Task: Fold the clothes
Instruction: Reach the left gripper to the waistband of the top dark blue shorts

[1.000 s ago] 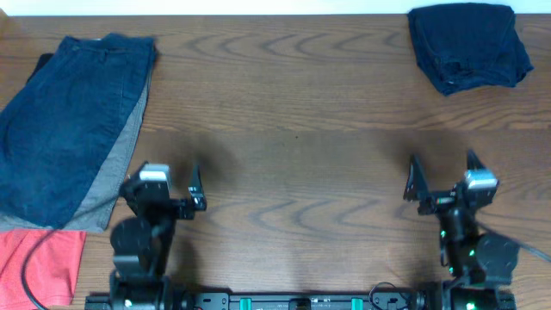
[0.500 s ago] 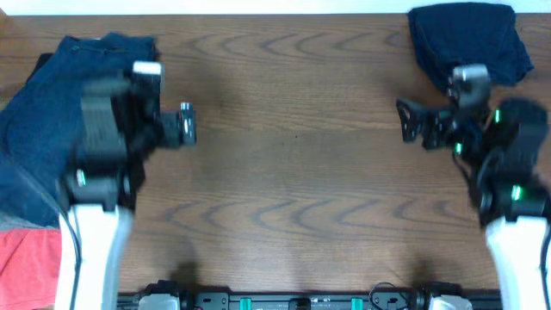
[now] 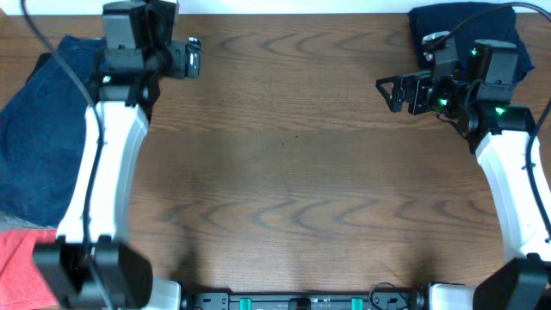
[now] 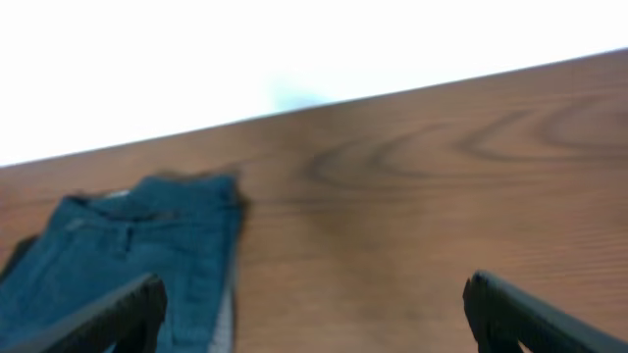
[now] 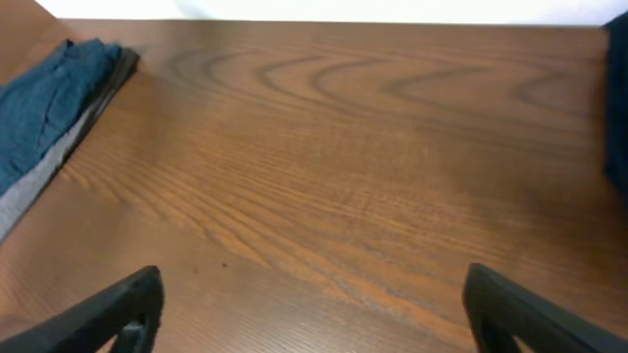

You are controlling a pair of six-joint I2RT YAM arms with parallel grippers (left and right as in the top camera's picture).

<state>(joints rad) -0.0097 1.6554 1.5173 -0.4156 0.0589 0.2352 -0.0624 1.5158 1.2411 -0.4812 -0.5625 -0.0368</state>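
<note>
Both arms have swung out from the near edge. The left arm (image 3: pixel 112 164) now stretches over the blue trousers (image 3: pixel 34 129) at the worktop's (image 3: pixel 284 172) far left, and the right arm (image 3: pixel 508 164) sits beside the dark folded garment (image 3: pixel 461 21). Both jaws gape wide and empty. Nothing is gripped yet, so I'd guess the trousers come first.

Brown wood-grain table (image 3: pixel 284 172), white band (image 4: pixel 245 49) past its far edge, possibly a wall

Left arm (image 3: pixel 112 146) hides jeans' (image 3: pixel 34 129) edge; red cloth (image 3: pixel 21 258) cropped at corner.
</note>
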